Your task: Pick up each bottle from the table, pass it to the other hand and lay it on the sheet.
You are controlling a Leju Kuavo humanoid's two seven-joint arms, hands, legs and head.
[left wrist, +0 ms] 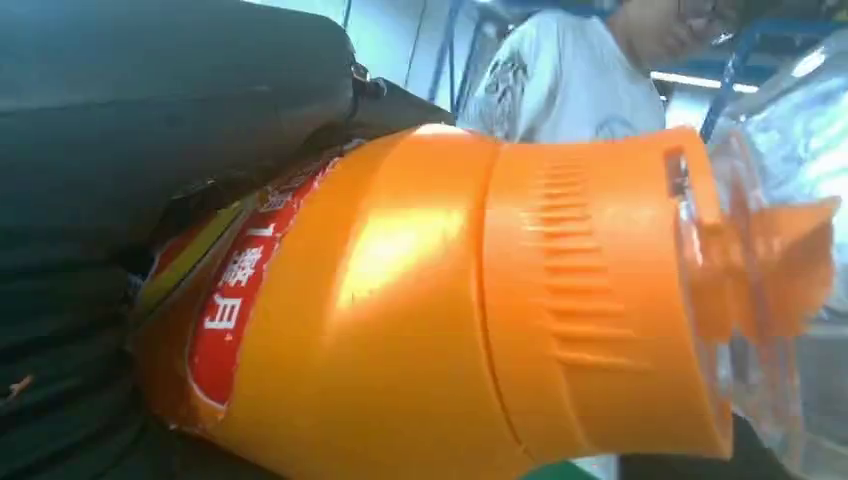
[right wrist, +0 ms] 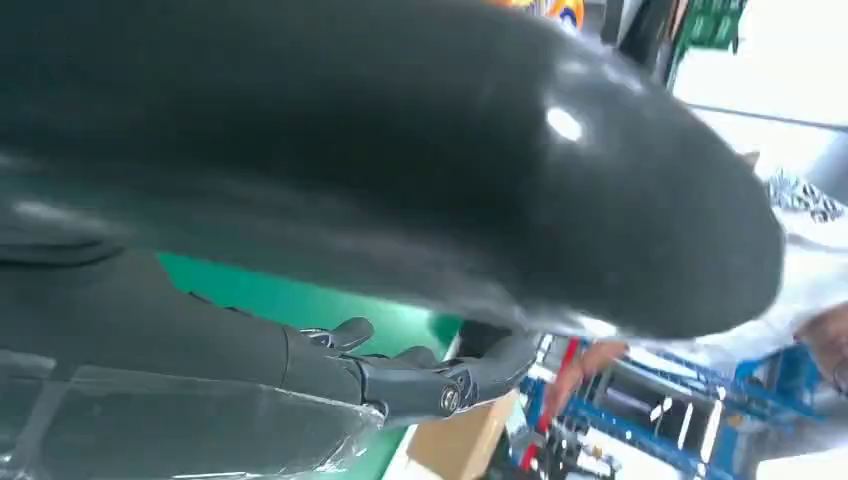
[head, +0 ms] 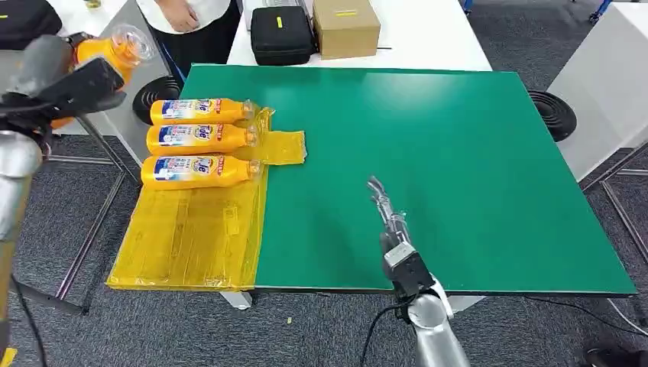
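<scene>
My left hand (head: pixel 65 84) is raised at the far left, off the table's left side, and grips an orange bottle (head: pixel 115 50) with a clear cap. Up close, that same orange bottle (left wrist: pixel 420 310) lies against my dark palm, cap end outward. Three more orange bottles lie side by side on the yellow sheet (head: pixel 191 229): a far one (head: pixel 200 111), a middle one (head: pixel 200 138) and a near one (head: pixel 200 170). My right hand (head: pixel 390 214) hovers over the green table (head: pixel 428 145) near its front edge, fingers (right wrist: pixel 420 375) stretched out and holding nothing.
A black case (head: pixel 281 34) and a cardboard box (head: pixel 345 27) stand on the white table beyond the green one. A person (head: pixel 187 15) stands at the back left. Black round bases (head: pixel 552 113) flank the table. The sheet overhangs the table's left edge.
</scene>
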